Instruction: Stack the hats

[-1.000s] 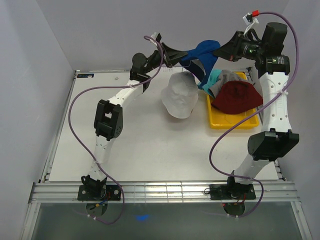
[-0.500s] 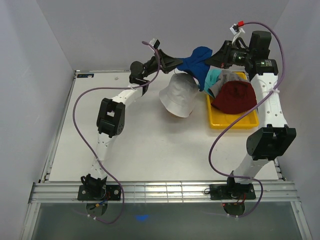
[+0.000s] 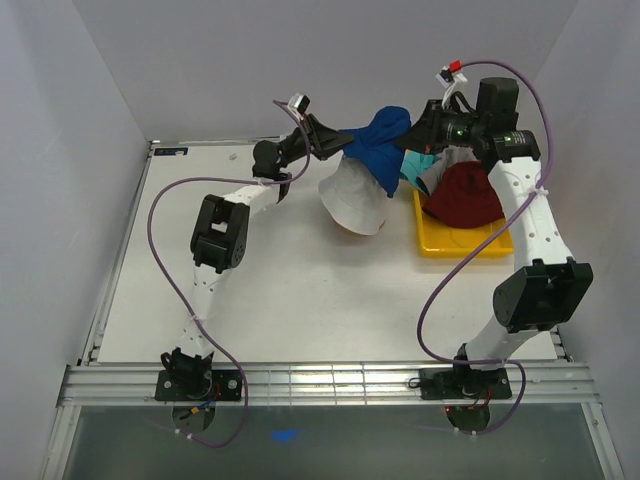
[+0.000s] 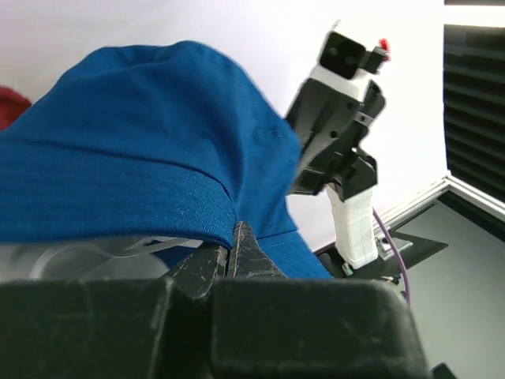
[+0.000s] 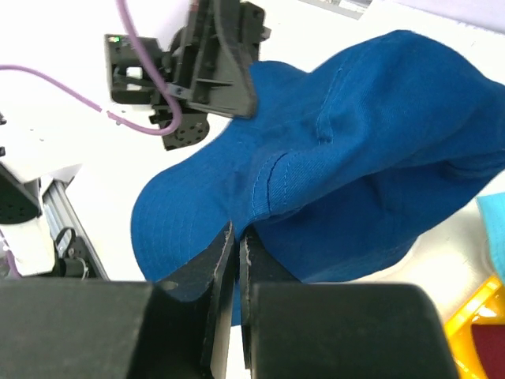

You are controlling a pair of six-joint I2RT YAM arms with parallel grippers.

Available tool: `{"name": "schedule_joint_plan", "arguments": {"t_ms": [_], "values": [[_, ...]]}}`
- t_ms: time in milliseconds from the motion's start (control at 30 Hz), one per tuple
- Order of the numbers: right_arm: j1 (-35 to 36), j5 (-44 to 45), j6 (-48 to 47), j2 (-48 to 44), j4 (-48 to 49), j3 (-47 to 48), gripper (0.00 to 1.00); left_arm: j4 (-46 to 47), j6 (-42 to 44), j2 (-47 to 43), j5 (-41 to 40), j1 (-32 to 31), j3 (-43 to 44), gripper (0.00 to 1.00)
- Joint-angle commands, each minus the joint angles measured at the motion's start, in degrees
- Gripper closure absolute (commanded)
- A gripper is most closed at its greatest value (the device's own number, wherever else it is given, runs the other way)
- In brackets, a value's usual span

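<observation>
Blue hat [image 3: 381,141] hangs stretched above the grey hat [image 3: 356,202], teal hat [image 3: 416,166] and dark red hat [image 3: 468,190] alongside.

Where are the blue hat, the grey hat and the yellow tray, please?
blue hat [image 3: 380,140]: top external view, on its raised crown.
grey hat [image 3: 355,205]: top external view, on its crown.
yellow tray [image 3: 455,245]: top external view, on its bare near edge.

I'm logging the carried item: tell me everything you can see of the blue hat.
The blue hat is soft royal-blue fabric with a rounded crown, stitched seams and a floppy brim. It is held above the table between both arms: the left gripper pinches the brim on one side, the right gripper on the other. In the top view it overlaps the far edge of the grey hat; contact there is unclear.
</observation>
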Motion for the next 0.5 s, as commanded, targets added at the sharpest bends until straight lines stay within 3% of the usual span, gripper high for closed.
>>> {"name": "schedule_joint_plan", "arguments": {"t_ms": [0,233,467], "values": [[0.9,1.4,-2.4,-3.1,2.0,-1.8,0.92,9.7,-0.1,-3.6,3.3,0.4,-4.5,1.0],[3.6,4.3,-3.8,-4.0,2.4,-6.3,0.92,15.4,1.8,-6.6,5.1,1.9,-14.7,1.0],[4.8,5.9,-4.9,-4.6,2.1,-8.6,0.9,17.4,2.8,-8.0,6.0,3.8,-19.1,1.0]]}}
